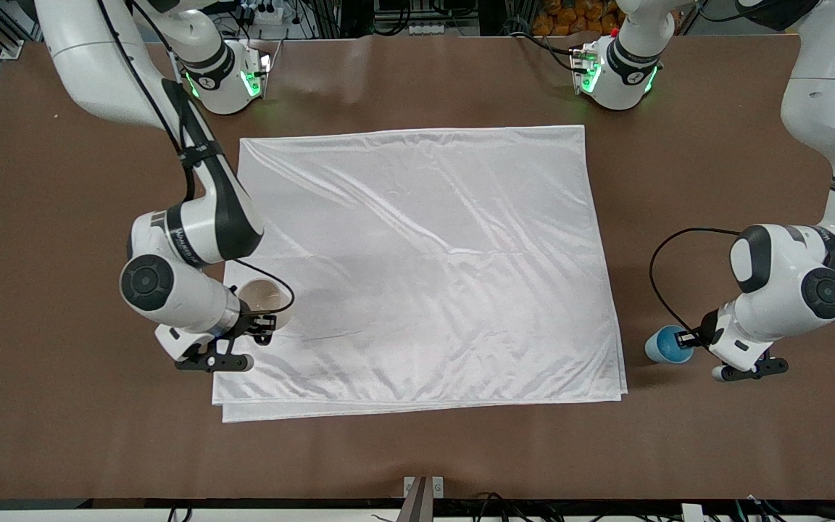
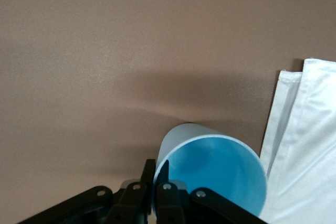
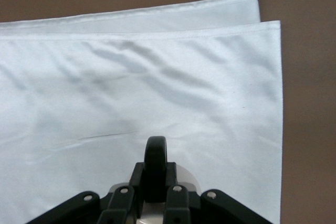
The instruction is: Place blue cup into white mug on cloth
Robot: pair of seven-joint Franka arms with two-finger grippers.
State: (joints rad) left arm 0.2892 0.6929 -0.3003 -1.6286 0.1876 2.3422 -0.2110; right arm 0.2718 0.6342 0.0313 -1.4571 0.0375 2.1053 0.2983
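Note:
The blue cup (image 1: 662, 346) stands on the brown table just off the cloth's (image 1: 425, 261) edge, toward the left arm's end. My left gripper (image 1: 689, 339) is shut on its rim. In the left wrist view one finger sits inside the cup (image 2: 210, 174) and one outside, with the gripper (image 2: 157, 170) pinching the wall. The white mug (image 1: 259, 299) is at the cloth's edge toward the right arm's end. My right gripper (image 1: 264, 320) is shut on its black handle (image 3: 156, 157); the gripper (image 3: 156, 179) hides most of the mug body.
The cloth (image 3: 157, 87) is wrinkled, with doubled edges (image 2: 283, 114) at its corners nearest the front camera. Bare brown table (image 1: 62, 217) surrounds it. Both arm bases (image 1: 225, 80) stand along the table's edge farthest from that camera. A black cable (image 1: 667, 254) loops by the left wrist.

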